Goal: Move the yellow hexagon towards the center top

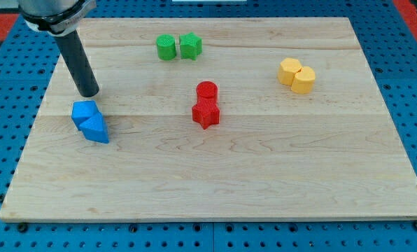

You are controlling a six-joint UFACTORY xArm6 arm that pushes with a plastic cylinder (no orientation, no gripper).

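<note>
Two yellow blocks touch each other at the view's upper right. The left one looks like the yellow hexagon, and the right one has a more rounded shape. My tip (88, 94) rests on the board at the view's upper left, far from the yellow blocks. It is just above the two blue blocks and a small gap apart from them.
Two blue blocks (85, 112) (96, 129) touch at the left. A green round block (166, 47) and a green star-like block (190, 46) sit at the top centre. A red cylinder (206, 91) touches a red star (206, 113) mid-board. The wooden board (264, 175) lies on a blue pegboard.
</note>
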